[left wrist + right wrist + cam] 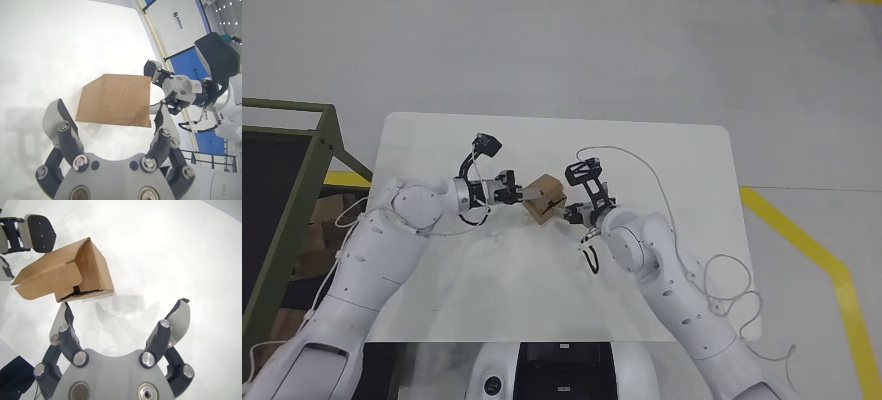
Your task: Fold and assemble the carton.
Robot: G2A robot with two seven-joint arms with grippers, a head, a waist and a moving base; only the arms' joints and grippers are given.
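Note:
A brown, partly folded carton point(542, 197) lies on the white table point(662, 150) between my two grippers. My left gripper point(514, 190) is at its left side and stands open. In the left wrist view a flat cardboard panel point(115, 102) lies just ahead of the spread fingers point(63, 117). My right gripper point(564, 210) is at the carton's right side, also open. In the right wrist view the carton point(62, 275) shows a raised flap and a dark gap at its open end, close to one finger point(66, 313). Neither gripper clamps the carton.
A green-framed rack point(292, 150) stands off the table's left edge. A black cable loop point(590, 262) hangs by the right arm over the table. Yellow floor lines point(802, 240) run to the right. Bare table lies behind and in front of the carton.

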